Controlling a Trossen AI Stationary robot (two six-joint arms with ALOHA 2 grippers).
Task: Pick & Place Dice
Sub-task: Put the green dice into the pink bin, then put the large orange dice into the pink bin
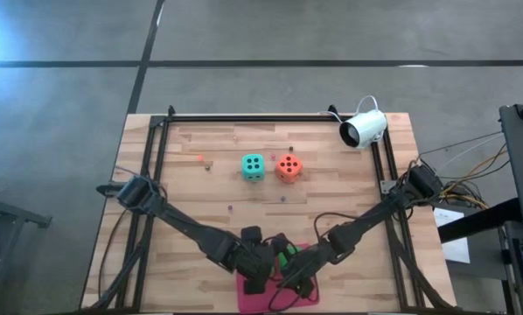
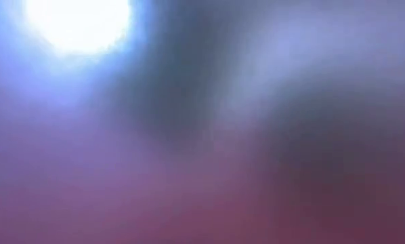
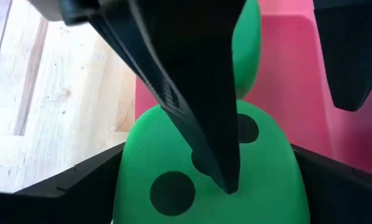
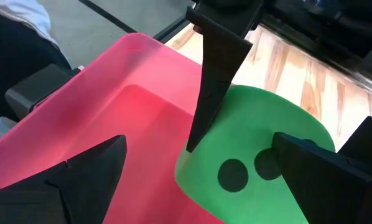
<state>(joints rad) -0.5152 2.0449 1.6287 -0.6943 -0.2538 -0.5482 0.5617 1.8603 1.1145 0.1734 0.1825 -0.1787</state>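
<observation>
Both grippers meet over the pink tray (image 1: 270,293) at the table's near edge. My left gripper (image 3: 211,152) is open around a bright green die (image 3: 173,155) with three pips on its upper face. A second green die (image 3: 248,43) sits just behind it over the tray. My right gripper (image 4: 198,142) is open, its fingers astride the same die (image 4: 254,124), with one finger (image 3: 198,106) crossing over its top. The teal die (image 1: 253,166) and the orange-red die (image 1: 288,166) rest side by side on the wood farther back. The low view shows only blur. My left gripper straddles the green die, one finger on each side. The fingers slant down from the table's left, and the pip face points up at the wrist camera. Lifted or resting on the tray, I cannot tell. My right gripper has one finger (image 4: 316,174) close against the die, but I cannot tell whether it touches.
A white camera (image 1: 364,129) stands at the table's far right corner. Black frame rails (image 1: 244,116) run along the far edge and both sides. The two arms cross close together above the tray. Open wood lies around the teal and orange-red dice.
</observation>
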